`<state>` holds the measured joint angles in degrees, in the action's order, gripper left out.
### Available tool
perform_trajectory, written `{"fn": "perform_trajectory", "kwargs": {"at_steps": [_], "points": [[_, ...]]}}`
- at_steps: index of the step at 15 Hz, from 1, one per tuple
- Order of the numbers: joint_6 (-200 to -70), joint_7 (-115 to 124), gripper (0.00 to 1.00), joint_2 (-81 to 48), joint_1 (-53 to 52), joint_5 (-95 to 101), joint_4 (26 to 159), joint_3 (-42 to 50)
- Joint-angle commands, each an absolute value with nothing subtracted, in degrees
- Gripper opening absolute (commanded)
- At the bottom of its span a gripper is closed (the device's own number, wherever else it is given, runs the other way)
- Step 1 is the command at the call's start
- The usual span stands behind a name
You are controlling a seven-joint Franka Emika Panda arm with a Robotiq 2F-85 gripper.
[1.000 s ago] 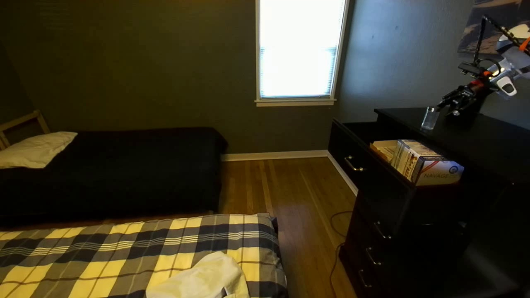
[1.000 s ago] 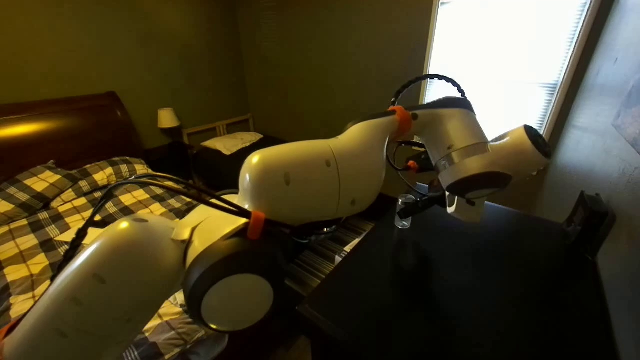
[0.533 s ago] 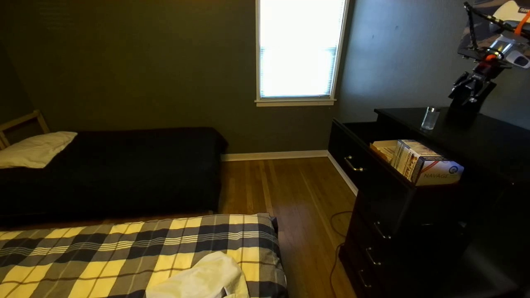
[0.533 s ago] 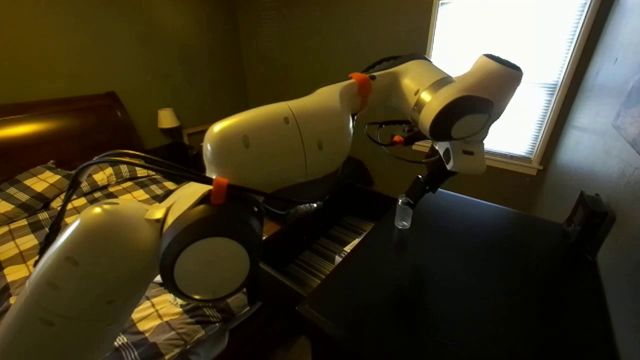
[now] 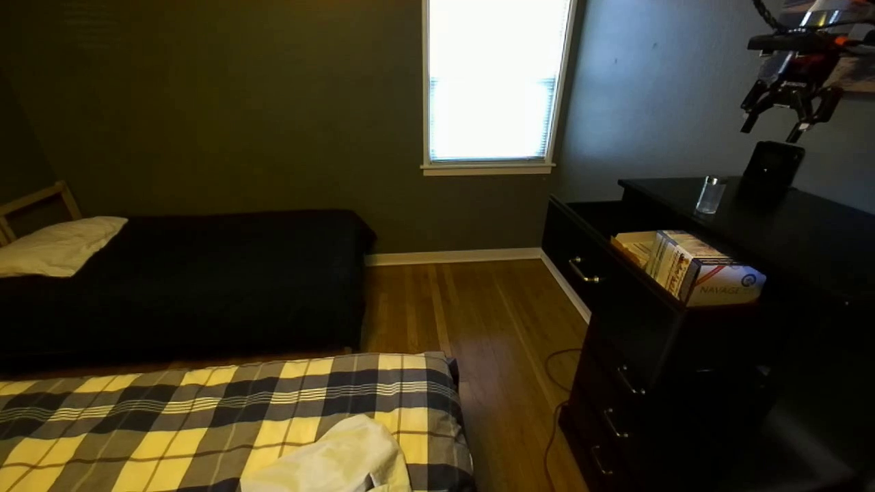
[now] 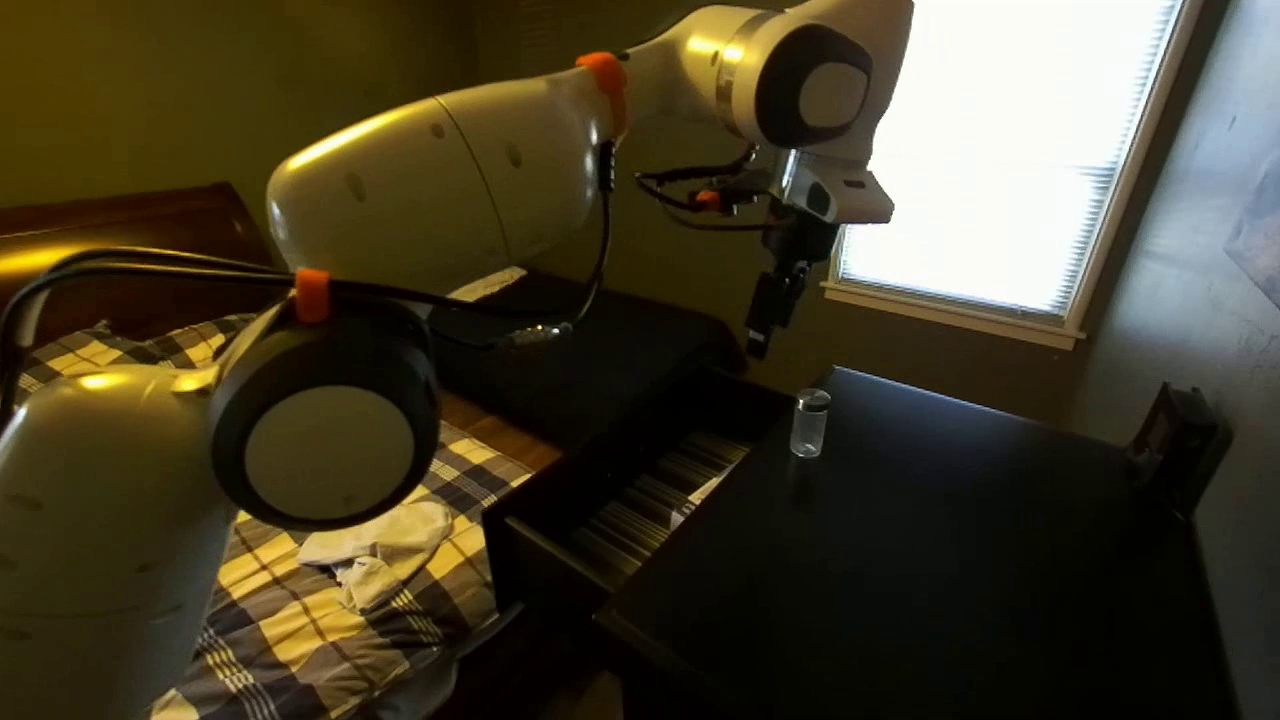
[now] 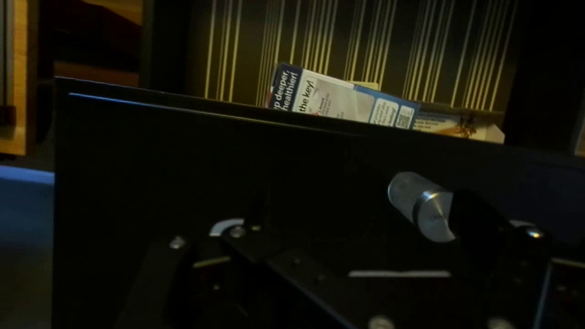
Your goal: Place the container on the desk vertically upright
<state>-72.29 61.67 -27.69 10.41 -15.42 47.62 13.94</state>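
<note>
The container is a small clear cylinder with a metallic lid; it stands upright on the desk top near the edge by the open drawer, in both exterior views (image 5: 711,197) (image 6: 808,430). It also shows in the wrist view (image 7: 406,192), its lid partly covered by a dark finger. The desk (image 5: 820,229) is a black dresser, its flat top also seen in an exterior view (image 6: 960,570) and the wrist view (image 7: 160,169). My gripper (image 5: 771,130) is open and empty. It hangs above the desk, apart from the container, and points down (image 6: 758,345).
The desk's top drawer (image 5: 615,273) is pulled out and holds a white box (image 5: 728,285) and a tan box (image 5: 636,246). A black upright object (image 6: 1180,450) stands on the desk by the wall. A plaid bed (image 5: 205,410) and dark bed (image 5: 205,280) lie beyond the drawer.
My gripper has risen away from the container and turned to point down, its fingers now seen spread apart. The arm has pulled up and back. The container has stayed standing in place.
</note>
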Motion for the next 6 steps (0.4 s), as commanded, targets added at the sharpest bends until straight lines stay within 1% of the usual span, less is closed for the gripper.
{"fn": "perform_trajectory", "kwargs": {"at_steps": [1, 2, 3, 6], "points": [[-70.1, 52.8, 1.00, -20.2, 7.2, -11.9, 56.5, 13.0], [-70.2, 50.2, 1.00, -18.4, 6.4, -11.1, 58.5, 12.7], [-70.1, 54.8, 1.00, -23.4, 7.8, -13.3, 51.5, 13.3], [-70.0, 52.0, 1.00, -20.5, 6.6, -12.3, 54.9, 13.1]]}}
